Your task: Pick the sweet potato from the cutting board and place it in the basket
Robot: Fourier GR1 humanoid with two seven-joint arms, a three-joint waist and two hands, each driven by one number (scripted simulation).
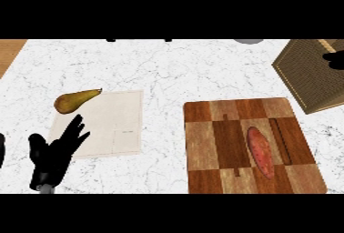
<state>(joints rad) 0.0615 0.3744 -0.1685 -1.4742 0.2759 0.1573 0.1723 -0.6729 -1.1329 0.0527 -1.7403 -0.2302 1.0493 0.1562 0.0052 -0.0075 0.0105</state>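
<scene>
A reddish sweet potato [260, 151] lies lengthwise on the right half of a checkered wooden cutting board [215, 150]. The woven basket [308, 77] stands tilted at the upper right, beyond the board. My left hand [52, 152] rests open at the lower left, fingers up, far from the potato. A black part of my right hand [335, 60] shows at the right edge over the basket; most of it is cut off by the view's edge.
A brown-green pear [74, 100] lies on the far left corner of a pale mat [111, 125], just above my left hand. White marble counter [168, 73] stretches between mat, board and basket. A grey object [249, 40] sits at the far edge.
</scene>
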